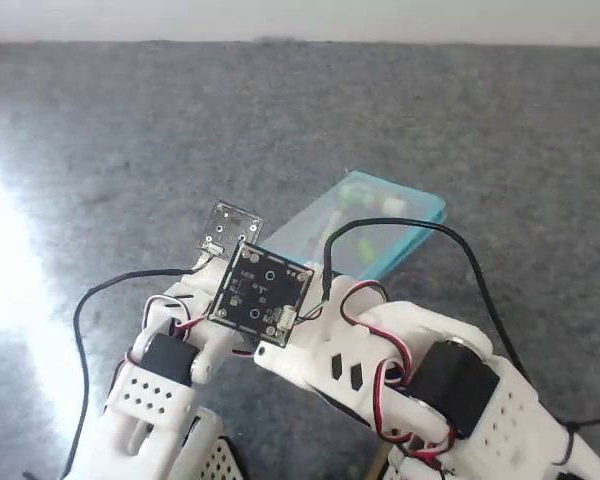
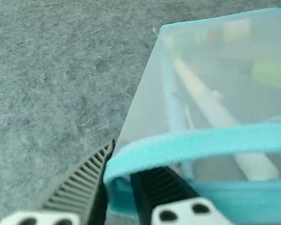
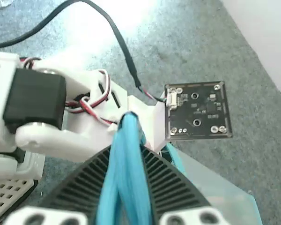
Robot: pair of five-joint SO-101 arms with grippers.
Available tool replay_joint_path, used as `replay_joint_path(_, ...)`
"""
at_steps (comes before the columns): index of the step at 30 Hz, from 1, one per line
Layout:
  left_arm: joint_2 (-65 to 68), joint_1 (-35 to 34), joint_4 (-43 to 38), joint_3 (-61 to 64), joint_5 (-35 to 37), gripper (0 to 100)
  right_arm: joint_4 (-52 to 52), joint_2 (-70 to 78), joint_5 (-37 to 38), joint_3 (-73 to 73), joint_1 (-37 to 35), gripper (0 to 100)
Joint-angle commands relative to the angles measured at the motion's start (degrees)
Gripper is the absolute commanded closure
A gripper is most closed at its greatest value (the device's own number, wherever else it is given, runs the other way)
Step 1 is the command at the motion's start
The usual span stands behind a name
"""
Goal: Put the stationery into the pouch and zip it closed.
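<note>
Here the pouch (image 1: 380, 225) (clear soft plastic with turquoise woven trim) is held tilted above the middle of the grey, felt-like bench (image 1: 100, 130). The left gripper (image 2: 121, 164) pinches one corner of the trim. The right gripper (image 3: 129, 157) squeezes the trim between ribbed black fingers (image 3: 168, 178).

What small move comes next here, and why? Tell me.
Probably draw the right gripper, shut on the teal band of the translucent teal-edged pouch, away from the left gripper, which clamps the pouch's corner edge. The long white pen and a green item already lie inside, so closing the zip seems to be what remains.
</note>
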Motion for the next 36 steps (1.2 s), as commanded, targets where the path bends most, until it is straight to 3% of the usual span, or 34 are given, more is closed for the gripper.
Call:
replay_joint_path(1,-0.26,1.14,0.35,-0.48,0.26,99,-3.74,0.31,0.79,-1.05,-1.45,99.2)
replay_joint_path(6,-0.35,0.26,0.35,-0.57,0.26,99,-2.42,5.67,0.97,-1.05,1.10,99.2)
replay_joint_path(16,-0.88,-14.15,0.44,-3.38,3.87,99,9.27,-7.34,3.08,4.84,8.40,99.2)
replay_joint_path(24,-0.88,-19.78,2.02,-4.53,5.19,99,-0.57,-9.10,2.99,20.13,15.16,99.2)
replay_joint_path(30,-0.88,-18.46,2.02,-4.53,6.68,99,-9.10,-3.21,-0.53,21.27,14.11,99.2)
replay_joint_path(36,-0.44,-16.70,1.67,-4.35,6.77,99,-8.40,4.18,-0.62,8.62,2.59,99.2)
